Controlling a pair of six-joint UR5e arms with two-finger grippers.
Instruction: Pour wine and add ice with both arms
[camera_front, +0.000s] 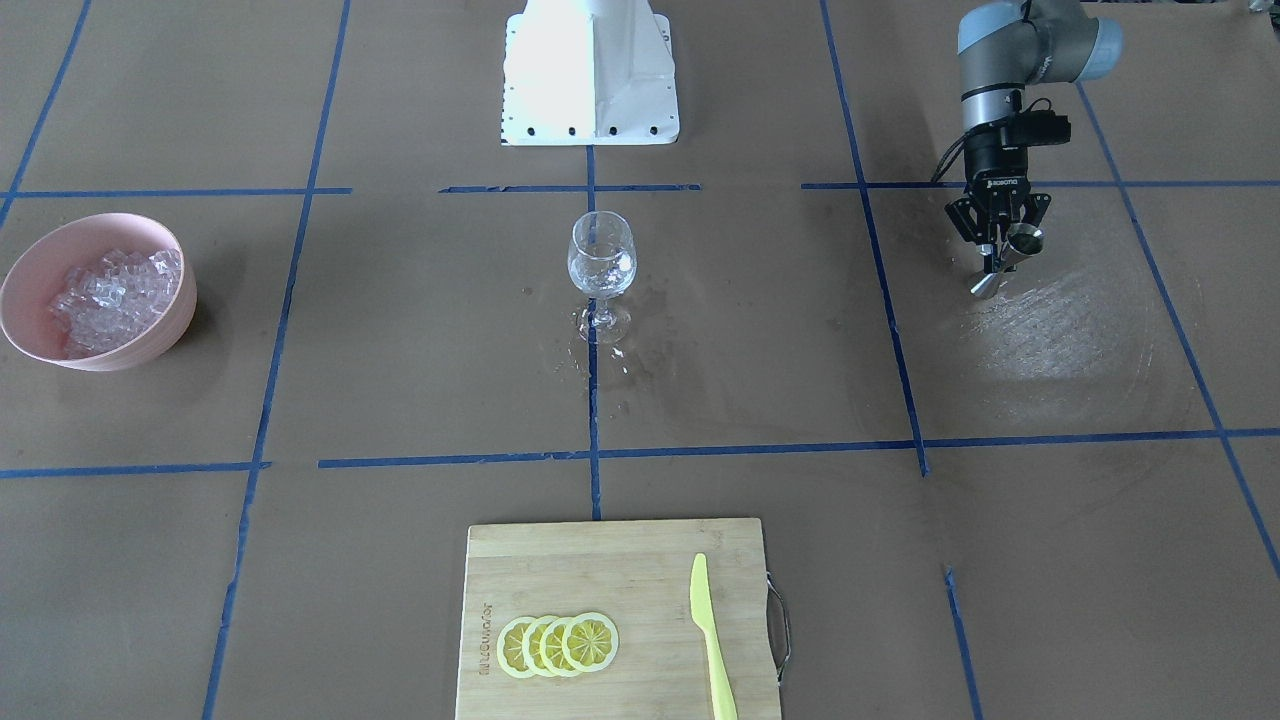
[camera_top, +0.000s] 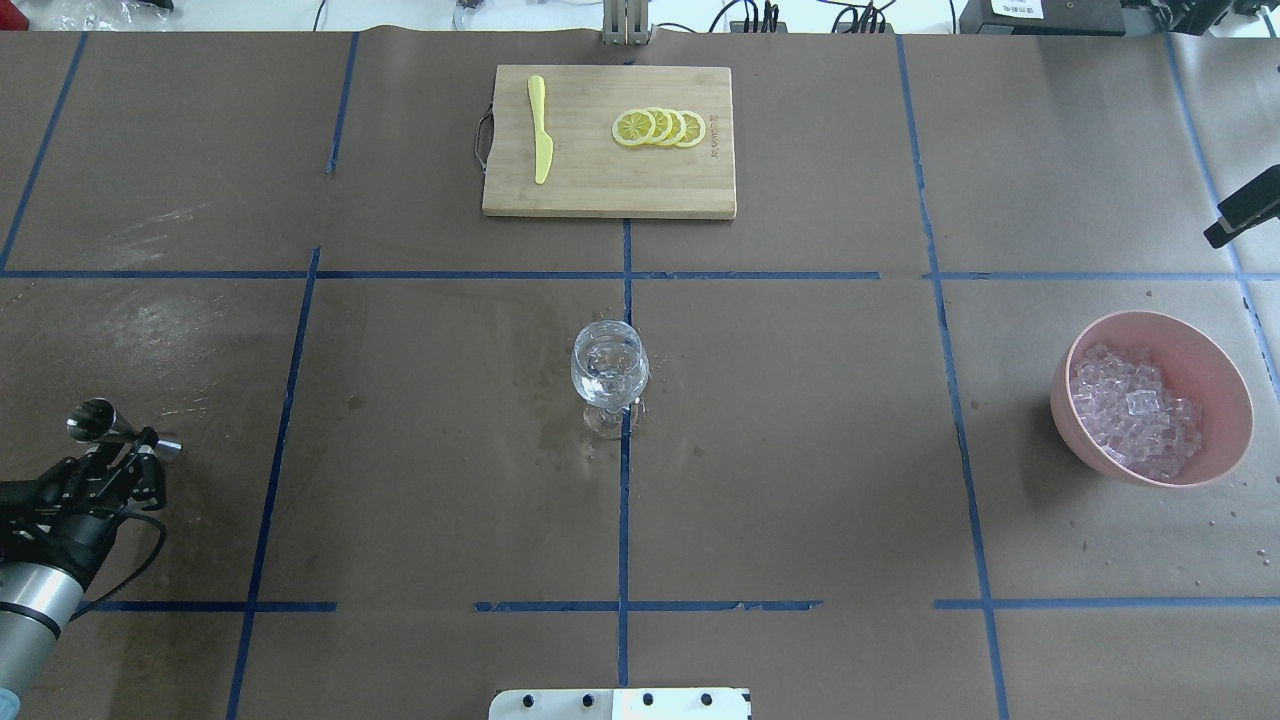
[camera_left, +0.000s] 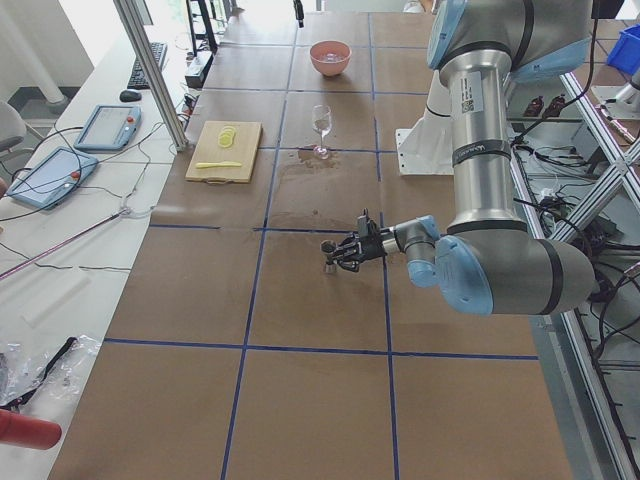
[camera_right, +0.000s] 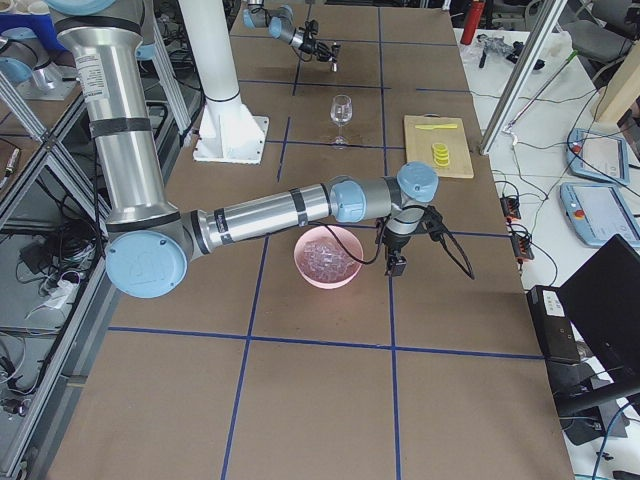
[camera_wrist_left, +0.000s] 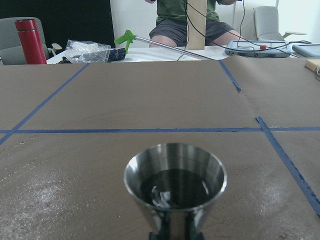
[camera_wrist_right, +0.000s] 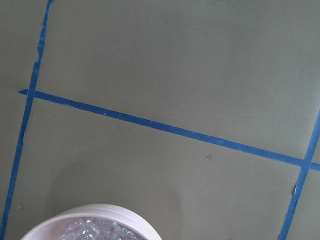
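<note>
- Wine (camera_front: 600, 272): what looks like a small clear pool sits low in the wine glass (camera_top: 609, 365). The glass stands upright at table centre, with wet spots (camera_front: 620, 355) on the paper round its foot.
- Steel jigger (camera_wrist_left: 175, 182): upright, clamped at the waist in my left gripper (camera_top: 135, 447), well out at 9 o'clock from the glass on the overhead view. The inside is dark with one glint; I cannot tell whether any liquid is there.
- Heap of ice (camera_top: 1135, 405): lies in the pink bowl (camera_top: 1215, 372), at 3 o'clock from the glass and well apart from it.
- My right gripper (camera_right: 397, 263): near the bowl's 1 o'clock. I cannot tell whether it is open or closed; its wrist view shows only the bowl rim and tape.
- Judgement: the pour and the ice step are still to come.
- After the pour: the right gripper must come over the heap with fingers apart and pinch one slippery chunk. It then carries the chunk to the glass and releases it low over the rim without nudging the stem.
- The jigger wants lifting and carrying to the glass first.
</note>
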